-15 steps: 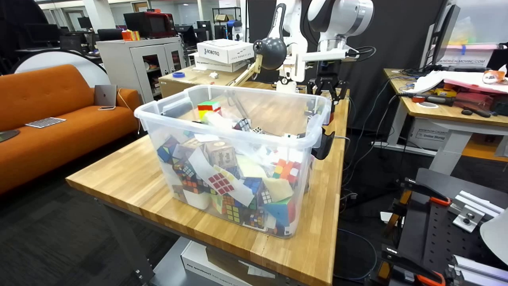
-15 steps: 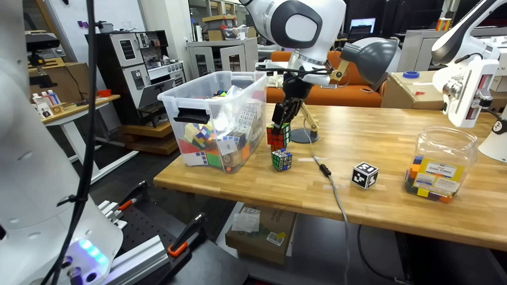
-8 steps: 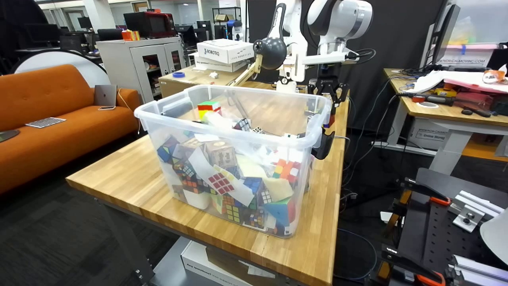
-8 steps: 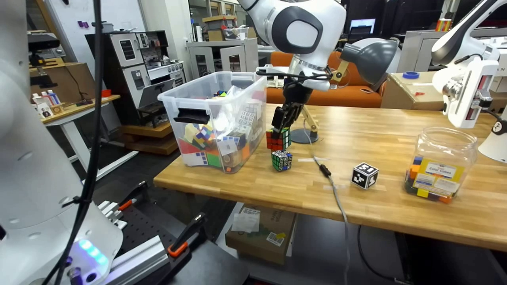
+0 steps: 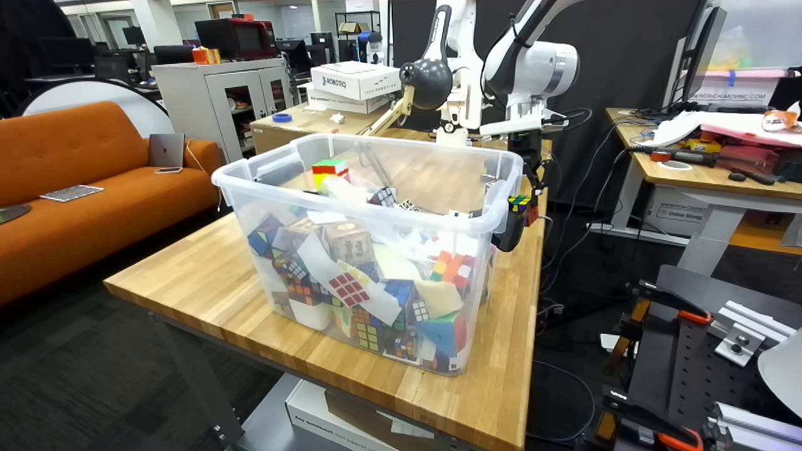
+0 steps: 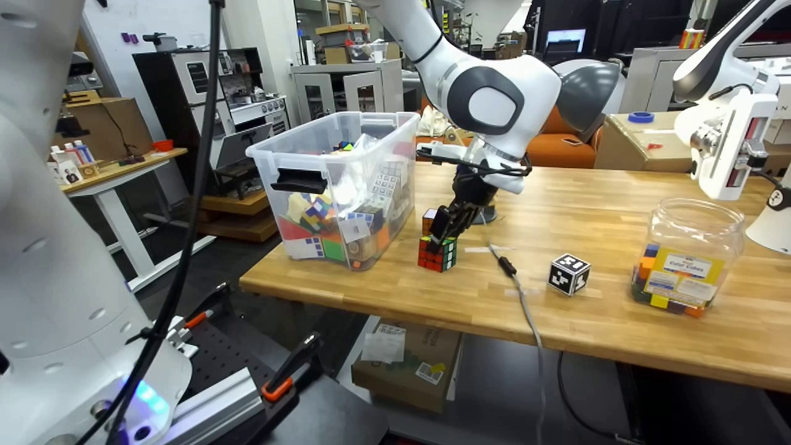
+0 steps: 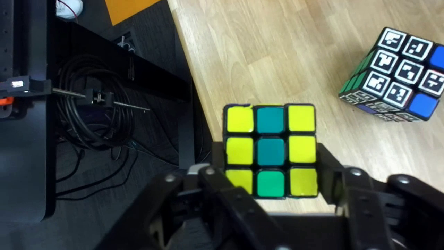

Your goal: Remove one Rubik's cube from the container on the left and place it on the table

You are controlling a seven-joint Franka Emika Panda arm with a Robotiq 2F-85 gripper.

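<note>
My gripper (image 7: 272,163) is shut on a Rubik's cube with a yellow and green face (image 7: 270,149). In an exterior view this held cube (image 6: 437,254) shows a red side, with the gripper (image 6: 441,238) tilted above it. It does not touch the table. The held cube also shows in an exterior view (image 5: 520,203), just past the container's latch end. The clear container (image 6: 290,154) stands beside it, full of cubes and papers; its rim (image 5: 351,212) is whole and open at the top. The wooden table (image 6: 556,191) lies under both.
A marker-faced cube (image 7: 399,73) sits on the table near the gripper. An orange-sided cube (image 6: 428,221) stands behind. A desk lamp (image 5: 429,81), a black-and-white cube (image 6: 569,274), a cable and a jar of colour cubes (image 6: 689,266) are on the table.
The arm has moved down and tilted, carrying the held cube with it. In an exterior view the held cube now covers the marker-faced cube and uncovers the orange-sided one.
</note>
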